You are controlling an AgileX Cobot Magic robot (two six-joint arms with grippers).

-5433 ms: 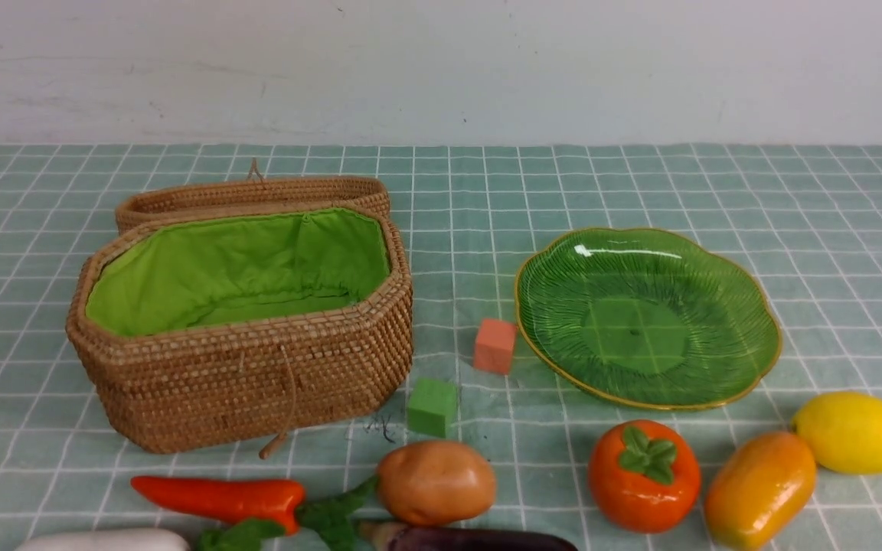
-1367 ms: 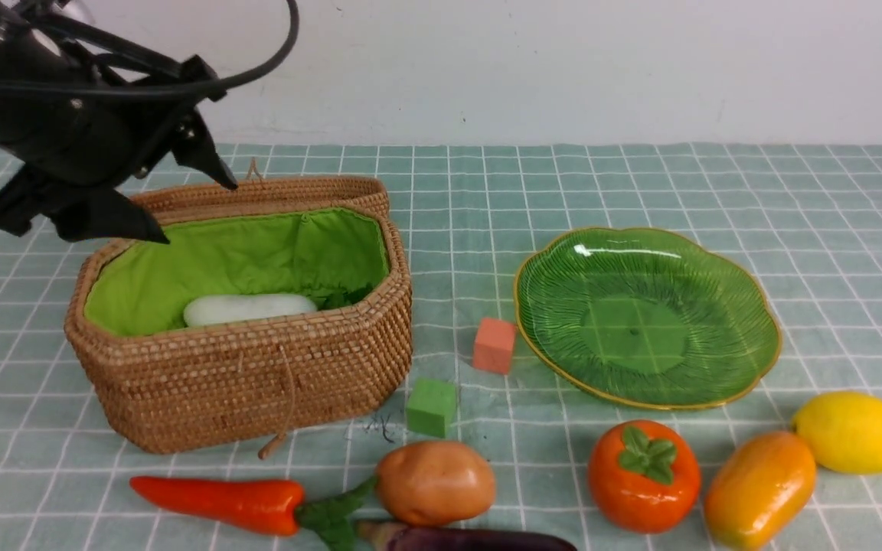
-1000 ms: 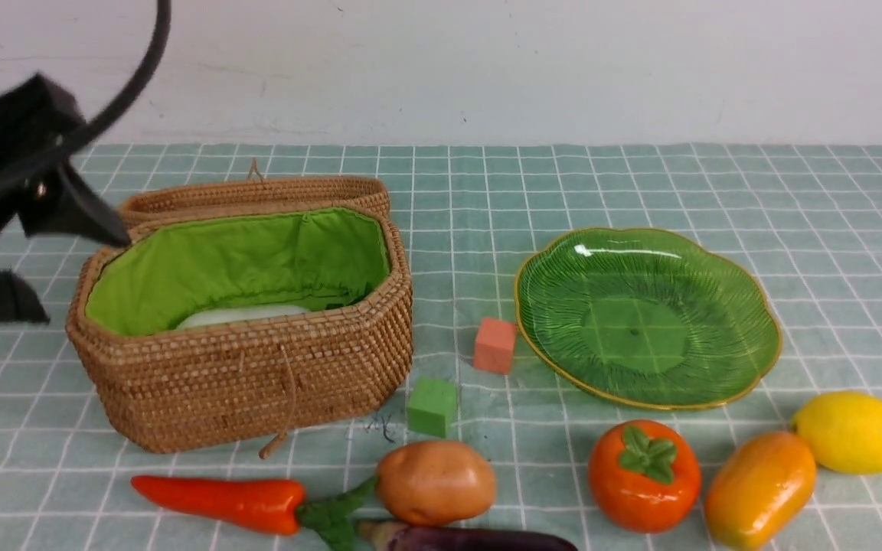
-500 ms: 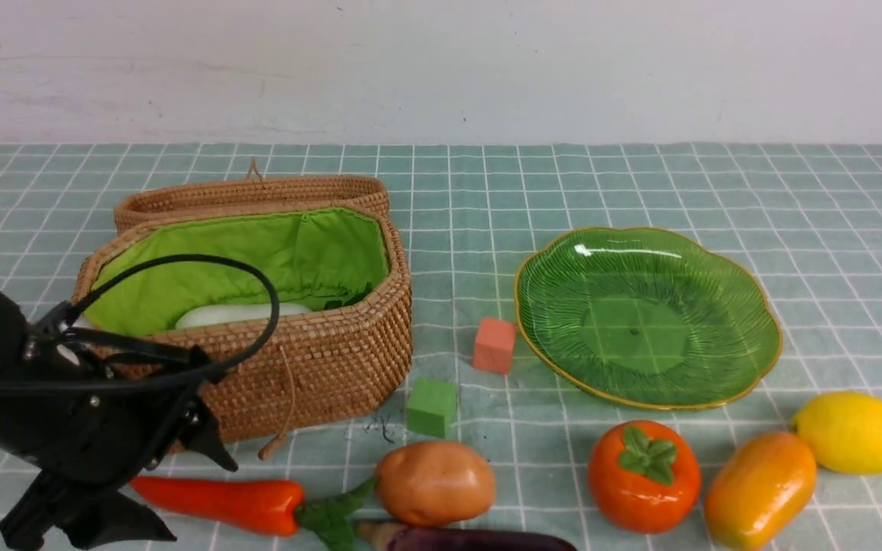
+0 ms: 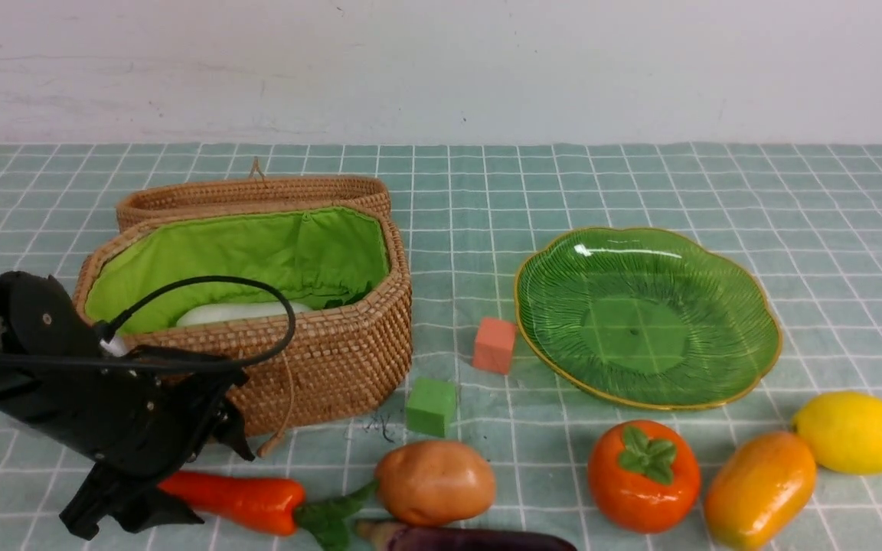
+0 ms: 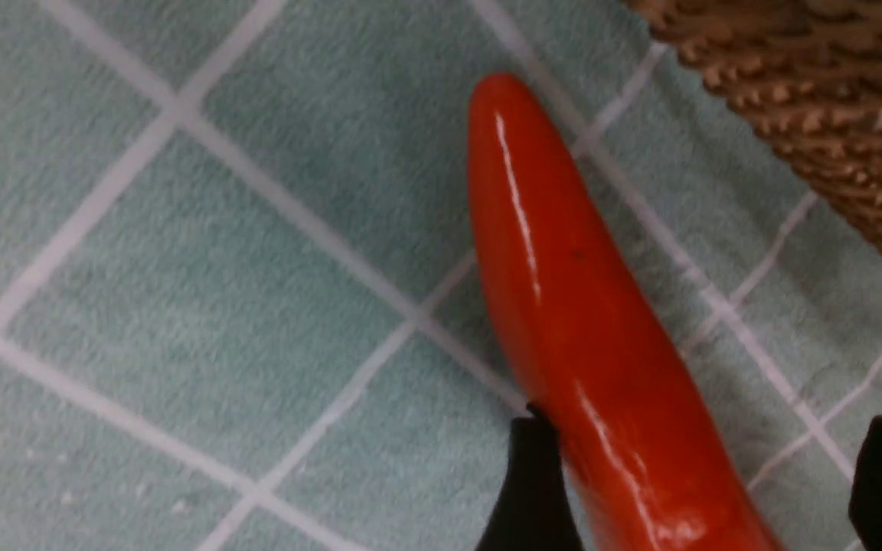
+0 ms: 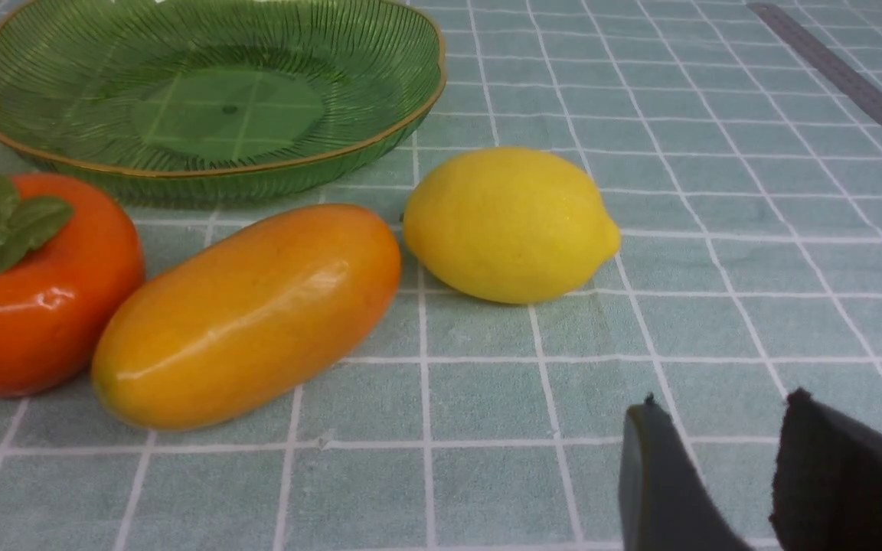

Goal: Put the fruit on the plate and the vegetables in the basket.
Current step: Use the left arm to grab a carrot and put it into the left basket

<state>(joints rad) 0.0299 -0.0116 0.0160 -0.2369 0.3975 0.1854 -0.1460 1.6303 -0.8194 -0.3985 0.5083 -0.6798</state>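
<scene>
left gripper (image 5: 225, 490): low over the cloth in front of the basket, jaws apart astride the thin end of the carrot; one black finger (image 6: 529, 482) touches its side, the other stands clear of it.
right gripper (image 7: 723, 398): only in its wrist view, jaws a little apart, nothing between them, near the lemon.
glossy orange-red toy carrot with green leaves (image 5: 246, 501): flat on the pale green checked tablecloth (image 5: 640, 184).
white toy radish (image 5: 238, 312): inside the octagonal tan wicker basket with green cloth lining (image 5: 318, 367).
brown-orange oval potato (image 5: 435, 482): on the cloth, beside the carrot's leaves.
long dark purple eggplant (image 5: 472, 539): just in front of the potato.
round orange persimmon with green cap (image 5: 644, 474), orange-yellow oval mango (image 5: 760, 490), yellow lemon (image 5: 853, 432): in a row on the cloth, in front of the ribbed translucent green glass plate with gold rim (image 5: 644, 317).
small orange cube (image 5: 494, 346), small green cube (image 5: 432, 406): between basket and plate.
</scene>
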